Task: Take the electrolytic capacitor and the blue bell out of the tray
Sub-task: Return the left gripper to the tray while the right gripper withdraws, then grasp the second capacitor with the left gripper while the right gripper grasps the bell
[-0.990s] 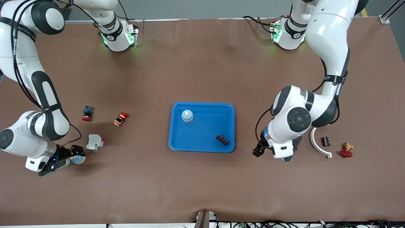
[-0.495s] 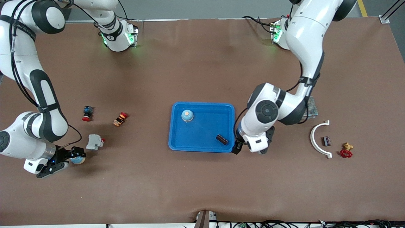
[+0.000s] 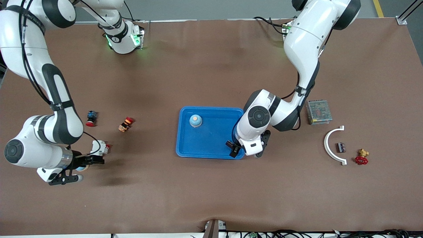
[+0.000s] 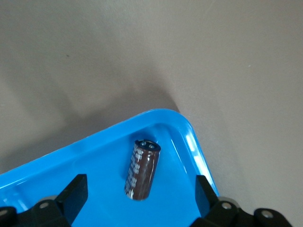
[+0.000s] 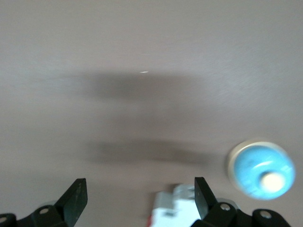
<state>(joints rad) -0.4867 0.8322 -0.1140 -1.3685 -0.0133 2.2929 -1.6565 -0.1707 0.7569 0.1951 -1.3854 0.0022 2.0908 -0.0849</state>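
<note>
A blue tray (image 3: 185, 145) lies mid-table. A blue bell (image 3: 195, 120) stands in it. A dark brown capacitor (image 3: 228, 143) lies in the tray corner nearest the left arm's end and the front camera. My left gripper (image 3: 234, 150) hangs open just over that capacitor. In the left wrist view the capacitor (image 4: 142, 169) lies between the open fingers of the left gripper (image 4: 139, 191). My right gripper (image 3: 94, 161) is open and empty above the table beside a second blue bell (image 3: 80, 168), which also shows in the right wrist view (image 5: 260, 169) outside the right gripper (image 5: 139, 196).
A white breaker (image 3: 99, 147), an orange button (image 3: 126, 124) and a red-and-blue button (image 3: 91, 118) lie near the right gripper. At the left arm's end lie a grey power supply (image 3: 319, 111), a white arc (image 3: 332, 145), another capacitor (image 3: 340, 147) and a red-handled valve (image 3: 362, 158).
My left gripper has swept from beside the white arc to over the tray's corner and the capacitor. My right gripper has moved off the second bell toward the white breaker.
</note>
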